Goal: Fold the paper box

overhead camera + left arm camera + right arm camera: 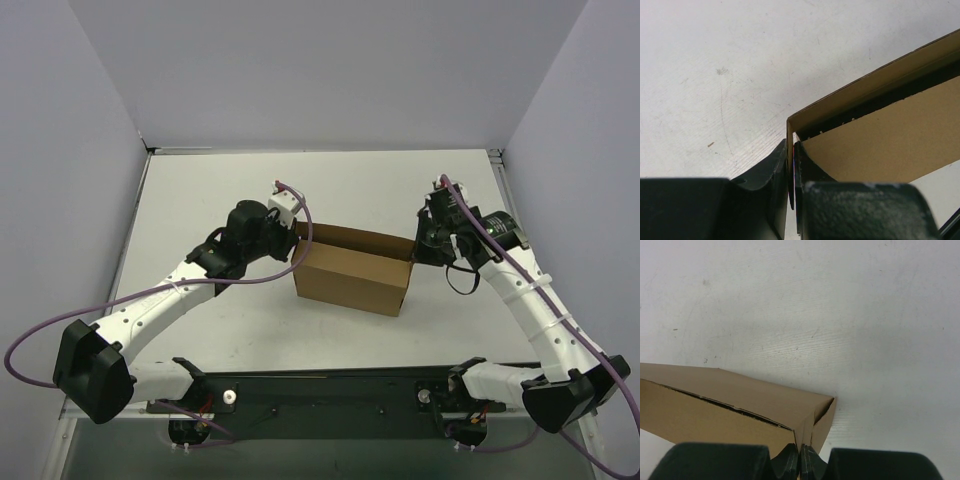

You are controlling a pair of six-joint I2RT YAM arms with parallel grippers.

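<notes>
Near edge: both arm bases, the arms reaching forward to either side of the work.

Middle of the surface (200, 200): the box (352, 285) stands about midway between the left and right edges, open at the top. Its long axis runs left to right, the right end turned slightly toward the near edge. The far wall stands taller than the near one.

Left hand (791, 167): at the box's far-left corner, fingers pressed together on the thin end wall, one finger outside it and one inside. The box lies to the right of this hand.

Right hand (800, 456): at the far-right corner, pinching a folded edge of cardboard where the end wall meets the side. The box lies to its left.

Judgement: each hand holds its own end and neither is nearer than the other. The next fold turns on the two end walls, so both hands should work inward along the long axis.

Beyond the box: bare surface to the far edge.
</notes>
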